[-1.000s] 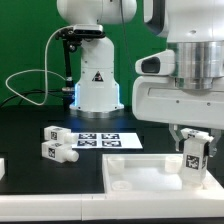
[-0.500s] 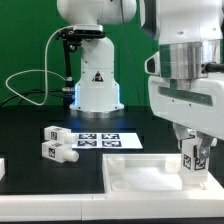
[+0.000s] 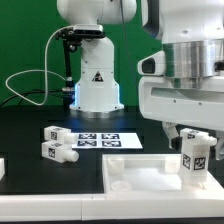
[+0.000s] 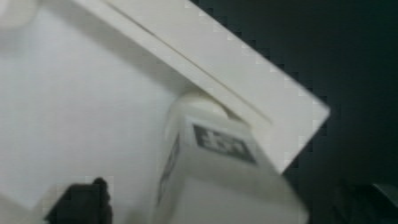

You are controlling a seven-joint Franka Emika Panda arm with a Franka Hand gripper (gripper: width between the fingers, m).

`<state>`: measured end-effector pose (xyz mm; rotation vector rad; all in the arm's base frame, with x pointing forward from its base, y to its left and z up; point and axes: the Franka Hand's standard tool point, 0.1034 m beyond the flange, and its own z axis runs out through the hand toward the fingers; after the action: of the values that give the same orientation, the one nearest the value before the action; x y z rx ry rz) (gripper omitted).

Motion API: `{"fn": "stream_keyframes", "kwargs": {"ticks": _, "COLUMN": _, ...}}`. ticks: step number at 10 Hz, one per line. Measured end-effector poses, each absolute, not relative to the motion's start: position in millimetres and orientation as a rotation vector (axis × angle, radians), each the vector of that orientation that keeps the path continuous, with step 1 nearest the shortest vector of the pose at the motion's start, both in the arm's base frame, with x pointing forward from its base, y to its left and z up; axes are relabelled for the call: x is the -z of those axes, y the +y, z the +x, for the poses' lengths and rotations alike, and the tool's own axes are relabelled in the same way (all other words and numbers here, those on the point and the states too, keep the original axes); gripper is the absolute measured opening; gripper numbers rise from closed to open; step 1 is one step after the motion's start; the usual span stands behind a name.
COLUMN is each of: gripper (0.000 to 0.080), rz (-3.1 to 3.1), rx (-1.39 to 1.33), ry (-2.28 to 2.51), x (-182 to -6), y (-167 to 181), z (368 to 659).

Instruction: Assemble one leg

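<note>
One leg (image 3: 196,160), a white peg with a marker tag on its blocky end, stands upright at the corner of the white tabletop (image 3: 135,172) on the exterior view's right. My gripper (image 3: 194,143) is right over it with a jaw on either side. In the wrist view the leg (image 4: 222,150) fills the middle, near the tabletop's raised rim (image 4: 214,70). One dark finger (image 4: 80,200) shows with a gap between it and the leg, so the gripper looks open. Two more legs (image 3: 55,133) (image 3: 56,152) lie on the black table to the left.
The marker board (image 3: 105,141) lies flat behind the tabletop. The arm's white base (image 3: 97,85) stands at the back with cables to its left. A white part (image 3: 3,166) shows at the exterior view's left edge.
The hand has turned about the leg. The leg's top now shows more clearly below the jaws. The loose legs have not moved.
</note>
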<state>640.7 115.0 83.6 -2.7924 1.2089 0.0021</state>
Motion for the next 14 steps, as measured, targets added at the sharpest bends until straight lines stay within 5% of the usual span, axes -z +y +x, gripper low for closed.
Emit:
{"fn": "stream_keyframes", "kwargs": {"ticks": 8, "gripper": 0.0649, "rz": -3.064, "rx": 0.072, "ry": 0.049, "x": -85.7, "y": 116.7, "z": 643.5}}
{"fn": "stream_keyframes", "kwargs": {"ticks": 9, "gripper": 0.0535, "rz": -3.062, "rx": 0.07, "ry": 0.094, "x": -85.6, "y": 117.1, "z": 643.4}}
{"fn": "stream_keyframes", "kwargs": {"ticks": 10, "gripper": 0.0535, "rz": -3.063, "rx": 0.07, "ry": 0.088, "x": -85.6, "y": 116.8, "z": 643.4}}
{"fn": "stream_keyframes", "kwargs": {"ticks": 11, "gripper": 0.0352, "rz": -3.057, "rx": 0.067, "ry": 0.157, "x": -85.5, "y": 117.1, "z": 643.3}}
{"fn": "stream_keyframes", "kwargs": {"ticks": 14, "gripper": 0.0295, "rz": -3.0, "rx": 0.068, "ry": 0.624, "x": -85.4, "y": 112.7, "z": 645.2}}
